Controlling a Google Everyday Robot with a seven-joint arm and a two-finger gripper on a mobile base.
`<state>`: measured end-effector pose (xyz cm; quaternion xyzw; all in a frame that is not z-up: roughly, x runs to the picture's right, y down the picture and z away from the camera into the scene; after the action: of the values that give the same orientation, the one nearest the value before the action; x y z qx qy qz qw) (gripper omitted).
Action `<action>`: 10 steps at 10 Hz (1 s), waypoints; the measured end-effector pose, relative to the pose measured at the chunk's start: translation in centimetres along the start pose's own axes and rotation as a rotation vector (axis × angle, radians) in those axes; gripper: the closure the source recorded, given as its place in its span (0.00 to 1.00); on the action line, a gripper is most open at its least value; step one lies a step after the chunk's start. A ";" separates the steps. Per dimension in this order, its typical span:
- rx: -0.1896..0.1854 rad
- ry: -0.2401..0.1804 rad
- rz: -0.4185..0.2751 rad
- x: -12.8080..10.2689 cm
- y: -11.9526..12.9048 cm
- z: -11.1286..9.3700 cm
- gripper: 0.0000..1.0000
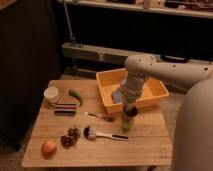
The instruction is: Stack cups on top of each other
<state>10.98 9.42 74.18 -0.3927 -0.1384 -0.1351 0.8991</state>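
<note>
The pale lime green cup [127, 124] stands upright on the wooden table [145, 145], just in front of the yellow bin. My gripper [129, 112] points straight down right above it, at its mouth. A dark shape at the cup's rim [129, 114] may be the dark grey-black cup, but I cannot tell it apart from the gripper. No other dark cup shows anywhere on the table.
A yellow bin [155, 94] holding a blue item [116, 96] stands behind the cup. To the left are a white round container [51, 94], a green pepper [76, 96], a dark bar [65, 109], a small utensil [100, 116], a brush [102, 134], grapes [70, 137] and an apple [48, 148].
</note>
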 end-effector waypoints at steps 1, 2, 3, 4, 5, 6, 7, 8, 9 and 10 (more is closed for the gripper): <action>0.009 0.009 -0.003 0.1 0.0 0.1 1.00; 0.020 0.018 -0.007 0.3 0.1 0.3 1.00; 0.029 0.024 -0.011 0.4 0.0 0.4 1.00; 0.039 0.028 -0.014 0.5 -0.1 0.5 1.00; 0.047 0.032 -0.023 0.5 -0.2 0.6 1.00; 0.055 0.036 -0.030 0.6 -0.3 0.7 1.00; 0.057 0.039 -0.033 0.6 -0.2 0.8 1.00; 0.062 0.042 -0.037 0.6 -0.3 1.0 1.00; 0.063 0.046 -0.041 0.7 -0.2 1.2 1.00; 0.067 0.055 -0.042 0.7 -0.2 1.3 1.00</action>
<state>11.32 10.15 75.43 -0.3555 -0.1264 -0.1598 0.9122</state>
